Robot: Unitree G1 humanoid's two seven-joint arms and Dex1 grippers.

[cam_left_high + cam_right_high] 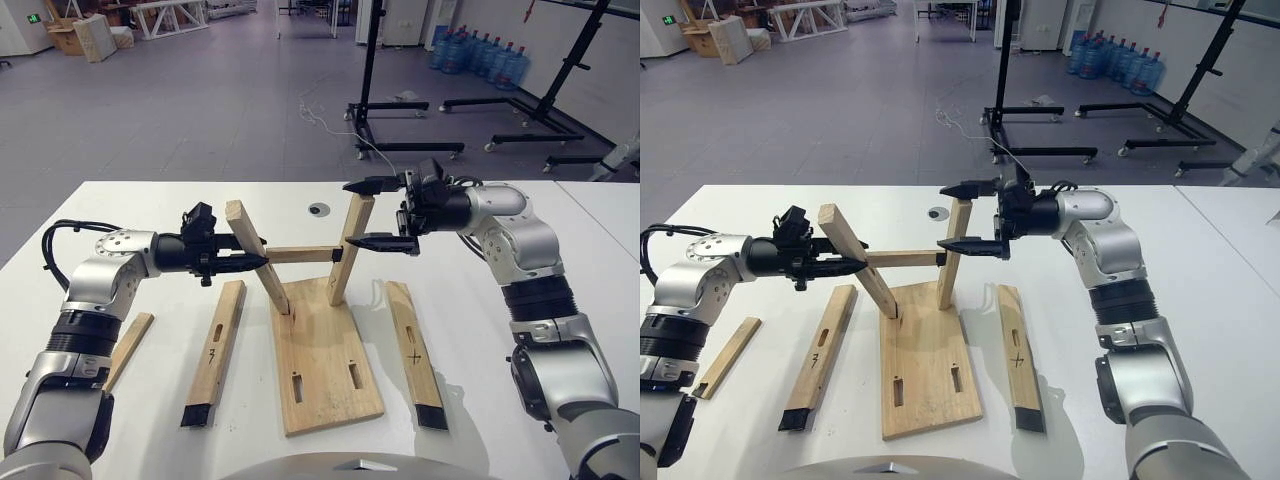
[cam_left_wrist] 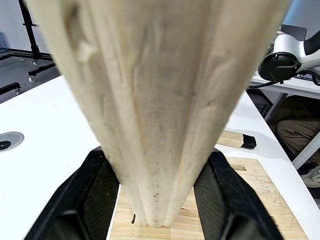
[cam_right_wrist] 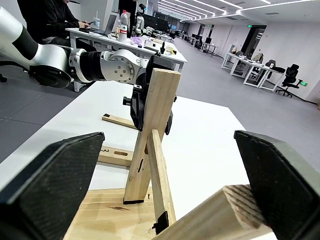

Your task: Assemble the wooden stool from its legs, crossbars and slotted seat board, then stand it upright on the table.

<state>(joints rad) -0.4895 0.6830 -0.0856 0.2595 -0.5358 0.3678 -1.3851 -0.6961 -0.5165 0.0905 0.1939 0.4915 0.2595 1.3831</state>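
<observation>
Timber parts in pale, planed wood lie on the white table (image 1: 470, 330). Nearest is the flat rectangular slotted seat board (image 1: 325, 400), with two small slots showing towards its near end. Two loose square-section legs lie flat, one just beside each long edge: the left one (image 1: 216, 350) and the right one (image 1: 413, 350). Each has a black tip at its near end and a slot cut in its upper face. Further to the left lies a thin loose wooden slat (image 1: 128, 348), apart from the rest.

At the board's far end two more legs stand up from it, making four legs in all. The left standing leg (image 1: 244, 228) tilts with its top away to the left. The right standing leg (image 1: 342, 275) leans slightly the other way. A slim horizontal wooden crossbar (image 1: 300, 254) runs between them, about halfway up.

The left gripper (image 1: 255, 262) pinches the left standing leg, with a black finger pressed on each side of it. The right gripper (image 1: 366, 214) is spread wide around the top of the right standing leg, one finger above and one below. Whether either pad touches the wood is hard to tell.
</observation>
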